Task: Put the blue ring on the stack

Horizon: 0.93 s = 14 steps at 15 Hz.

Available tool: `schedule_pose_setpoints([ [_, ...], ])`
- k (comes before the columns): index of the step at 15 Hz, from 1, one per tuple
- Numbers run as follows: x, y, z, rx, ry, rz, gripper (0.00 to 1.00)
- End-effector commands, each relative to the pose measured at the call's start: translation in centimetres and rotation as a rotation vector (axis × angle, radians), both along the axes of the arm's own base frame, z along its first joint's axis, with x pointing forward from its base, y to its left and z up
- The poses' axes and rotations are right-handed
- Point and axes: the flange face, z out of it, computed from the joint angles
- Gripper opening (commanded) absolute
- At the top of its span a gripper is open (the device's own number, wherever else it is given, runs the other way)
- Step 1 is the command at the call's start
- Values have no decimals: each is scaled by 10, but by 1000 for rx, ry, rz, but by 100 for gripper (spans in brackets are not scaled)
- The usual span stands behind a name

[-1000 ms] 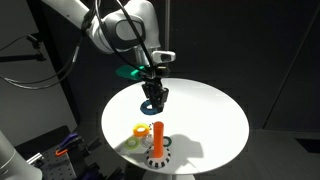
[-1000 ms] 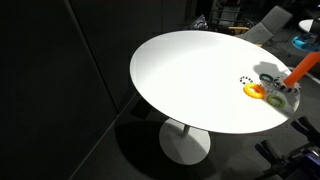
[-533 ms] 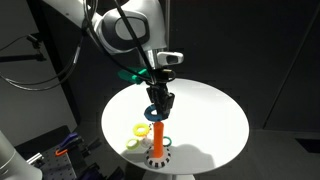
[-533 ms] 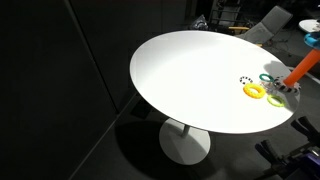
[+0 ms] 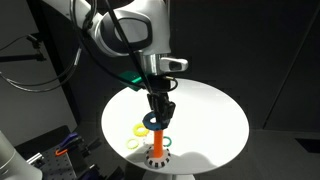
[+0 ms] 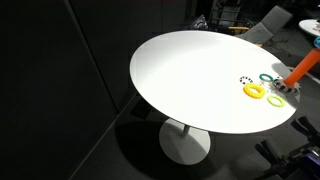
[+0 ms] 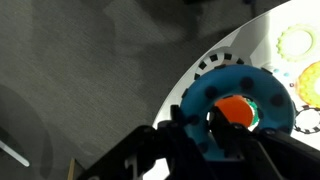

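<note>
blue ring (image 7: 200, 95) | clamped at pincer (image 5: 157, 118) tips | hole directly over orange stack (image 7: 235, 112) top

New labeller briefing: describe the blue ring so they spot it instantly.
On the white table, find the upright orange peg near the edge. The blue ring is held in the tool over the peg's tip: the only ring off the table; the yellow ring lies flat.

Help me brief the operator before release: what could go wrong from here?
1. The gripper pinches the blue ring by one side of its rim; released tilted, it may catch on the stack instead of sliding down.
2. The stack stands near the table edge; a sideways nudge could tip it off.
</note>
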Motion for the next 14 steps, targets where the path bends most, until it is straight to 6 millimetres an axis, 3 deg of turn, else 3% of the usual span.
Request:
schedule_pose_setpoints([
  [1,0,-10,-2,3,14,-4,10],
  [14,7,-8,-12,13,-30,32,10],
])
